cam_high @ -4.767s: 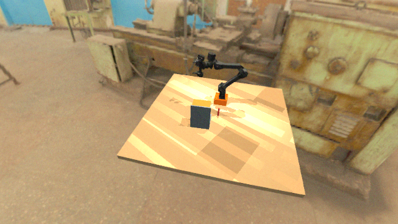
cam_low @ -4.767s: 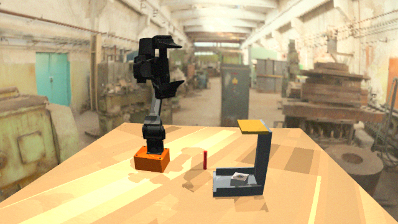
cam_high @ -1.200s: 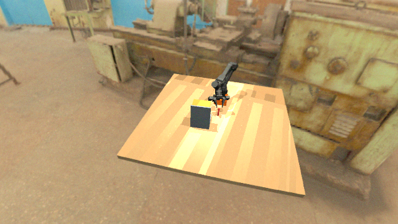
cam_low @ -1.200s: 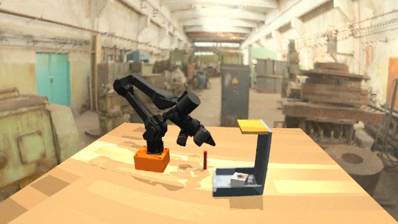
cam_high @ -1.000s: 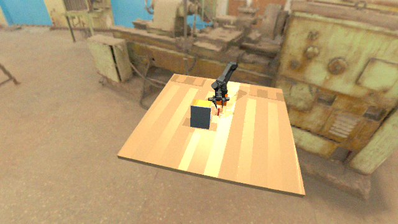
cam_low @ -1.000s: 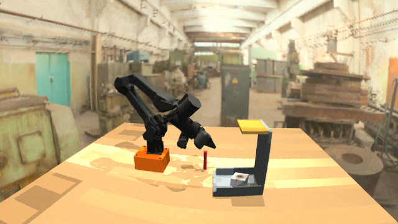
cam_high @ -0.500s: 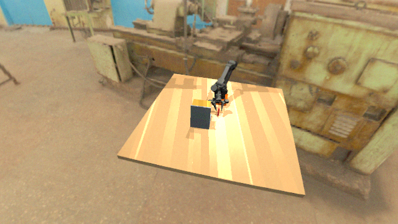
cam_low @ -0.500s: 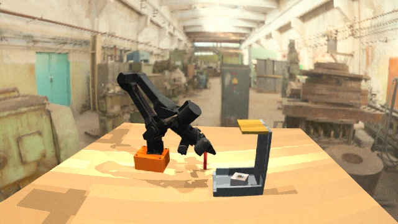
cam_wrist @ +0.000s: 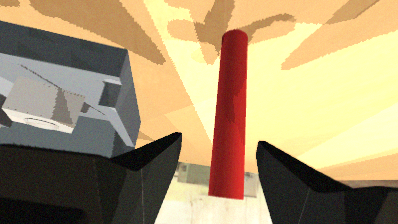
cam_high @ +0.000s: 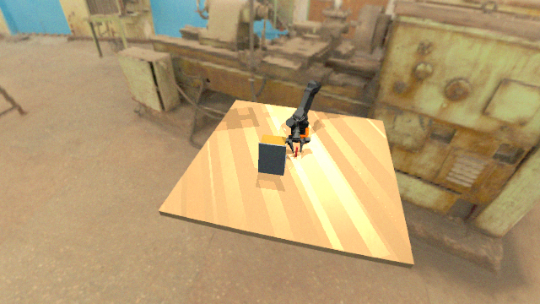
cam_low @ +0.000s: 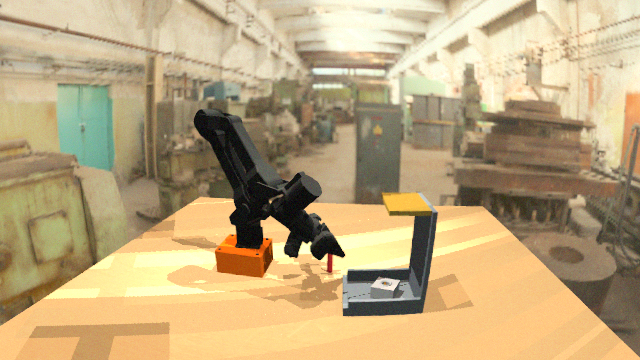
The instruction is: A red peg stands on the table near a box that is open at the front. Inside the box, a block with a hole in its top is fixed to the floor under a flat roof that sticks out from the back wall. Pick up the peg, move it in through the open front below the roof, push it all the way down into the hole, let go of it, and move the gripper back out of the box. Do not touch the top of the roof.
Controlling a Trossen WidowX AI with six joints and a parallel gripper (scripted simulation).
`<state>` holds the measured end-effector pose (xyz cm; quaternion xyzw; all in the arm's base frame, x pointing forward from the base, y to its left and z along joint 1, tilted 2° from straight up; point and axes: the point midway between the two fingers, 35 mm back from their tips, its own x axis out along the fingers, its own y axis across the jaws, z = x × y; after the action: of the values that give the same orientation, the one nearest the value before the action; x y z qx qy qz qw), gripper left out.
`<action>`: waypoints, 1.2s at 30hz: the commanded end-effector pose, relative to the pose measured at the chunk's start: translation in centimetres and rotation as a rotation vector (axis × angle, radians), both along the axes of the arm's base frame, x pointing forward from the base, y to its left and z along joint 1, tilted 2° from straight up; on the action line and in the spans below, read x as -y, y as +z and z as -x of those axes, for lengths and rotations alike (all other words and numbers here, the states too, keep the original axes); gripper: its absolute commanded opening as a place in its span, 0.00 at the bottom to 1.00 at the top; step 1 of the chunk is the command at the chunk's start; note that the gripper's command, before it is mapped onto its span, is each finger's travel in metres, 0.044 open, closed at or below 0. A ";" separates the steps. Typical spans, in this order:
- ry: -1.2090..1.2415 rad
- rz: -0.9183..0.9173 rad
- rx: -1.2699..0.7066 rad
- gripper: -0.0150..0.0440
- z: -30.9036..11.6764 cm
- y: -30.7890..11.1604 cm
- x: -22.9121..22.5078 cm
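Note:
The red peg (cam_high: 296, 152) (cam_low: 330, 263) (cam_wrist: 231, 115) stands upright on the table, just outside the open front of the box (cam_high: 272, 159) (cam_low: 382, 306) (cam_wrist: 65, 45). My gripper (cam_high: 297, 151) (cam_low: 336, 255) (cam_wrist: 218, 143) is part open and tilted down at the peg's upper part. In the wrist view the peg is between the two fingers, with a gap on each side. The pale block (cam_low: 384, 289) (cam_wrist: 45, 100) sits on the box floor, its hole facing up and empty. The top camera sees the back of the box, which hides the block.
The yellow roof (cam_high: 273, 139) (cam_low: 407, 204) juts from the top of the tall back wall (cam_low: 421, 250) above the block. Low side walls edge the box floor. The orange arm base (cam_high: 305, 133) (cam_low: 242, 260) stands on the table (cam_high: 337, 190) (cam_low: 250, 325), across the peg from the box.

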<state>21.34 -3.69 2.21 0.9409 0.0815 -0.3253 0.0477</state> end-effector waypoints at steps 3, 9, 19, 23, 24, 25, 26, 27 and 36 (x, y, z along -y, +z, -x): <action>0.006 -0.001 -0.002 0.63 0.3 -0.7 -0.2; 0.000 -0.001 -0.001 0.54 0.2 -0.4 -0.1; 0.000 -0.001 -0.001 0.26 0.2 -0.4 -0.1; 0.000 -0.001 -0.001 0.25 0.2 -0.4 -0.1; 0.000 -0.001 -0.001 0.25 0.1 -0.4 -0.1; 0.000 -0.001 -0.001 0.25 0.1 -0.3 -0.1; 0.000 -0.001 -0.001 0.25 0.1 -0.2 0.0; 0.000 -0.001 -0.001 0.25 0.1 -0.1 0.0; 0.002 -0.001 -0.001 0.25 0.0 1.0 0.0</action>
<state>21.04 -3.53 2.32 0.9388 0.0831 -0.3314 0.0430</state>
